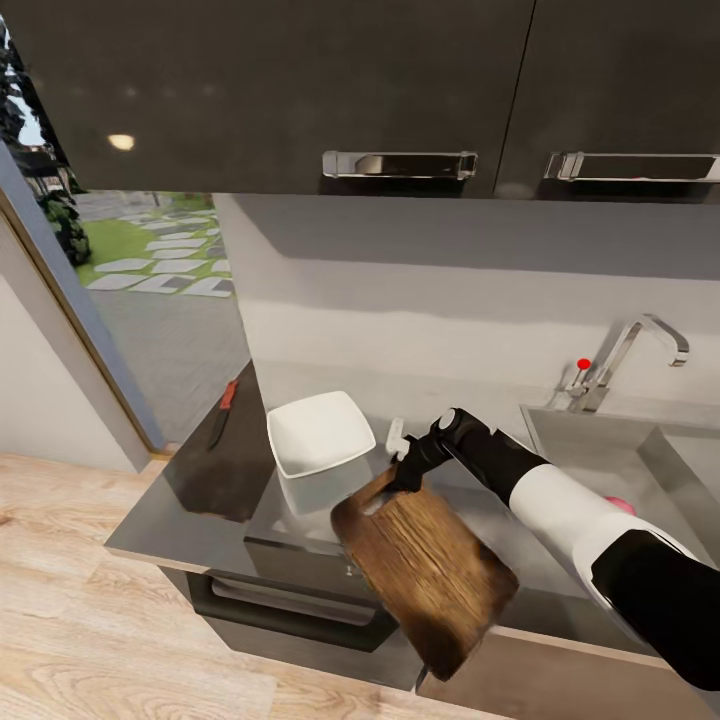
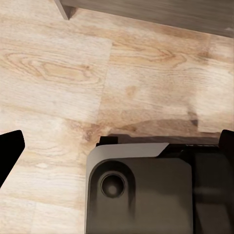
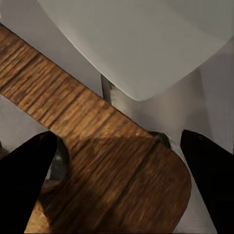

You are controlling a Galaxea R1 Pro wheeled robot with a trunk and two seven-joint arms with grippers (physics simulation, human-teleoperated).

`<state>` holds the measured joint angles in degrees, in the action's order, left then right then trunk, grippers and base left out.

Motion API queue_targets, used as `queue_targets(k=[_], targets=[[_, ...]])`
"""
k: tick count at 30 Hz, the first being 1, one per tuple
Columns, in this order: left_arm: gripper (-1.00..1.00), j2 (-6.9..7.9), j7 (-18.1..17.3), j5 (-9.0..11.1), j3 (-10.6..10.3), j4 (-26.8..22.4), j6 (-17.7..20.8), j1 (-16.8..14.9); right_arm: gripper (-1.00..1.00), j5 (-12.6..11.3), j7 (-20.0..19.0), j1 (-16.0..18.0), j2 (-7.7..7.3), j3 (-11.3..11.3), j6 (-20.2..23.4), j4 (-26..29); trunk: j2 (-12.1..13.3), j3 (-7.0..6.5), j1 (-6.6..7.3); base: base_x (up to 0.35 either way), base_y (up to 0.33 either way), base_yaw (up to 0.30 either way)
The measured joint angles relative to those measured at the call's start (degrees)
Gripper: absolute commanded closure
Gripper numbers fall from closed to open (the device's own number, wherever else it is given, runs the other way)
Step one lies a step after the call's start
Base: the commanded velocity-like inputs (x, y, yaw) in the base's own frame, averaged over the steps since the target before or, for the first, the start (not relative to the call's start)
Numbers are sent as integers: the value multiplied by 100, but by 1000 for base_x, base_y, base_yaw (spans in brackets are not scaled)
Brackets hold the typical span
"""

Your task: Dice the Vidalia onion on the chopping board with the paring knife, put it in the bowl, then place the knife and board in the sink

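Right pincer grasps the chopping board at its slotted end; board's long axis overhangs the counter front edge, sink lying rightward.

the chopping board is dark brown with streaky grain. the bowl at its 11 o'clock is glossy white. the paring knife has a red handle, and the countertop is reflective grey.
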<state>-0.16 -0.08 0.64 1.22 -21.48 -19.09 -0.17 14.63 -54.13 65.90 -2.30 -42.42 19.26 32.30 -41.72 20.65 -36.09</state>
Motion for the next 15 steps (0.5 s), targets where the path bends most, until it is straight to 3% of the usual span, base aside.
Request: queue_targets(k=[15], targets=[[-100, 0, 0, 0, 0, -5, -1, -1, 100, -3, 4, -1, 15, -4, 9, 0, 0, 0, 0, 0, 0, 0]])
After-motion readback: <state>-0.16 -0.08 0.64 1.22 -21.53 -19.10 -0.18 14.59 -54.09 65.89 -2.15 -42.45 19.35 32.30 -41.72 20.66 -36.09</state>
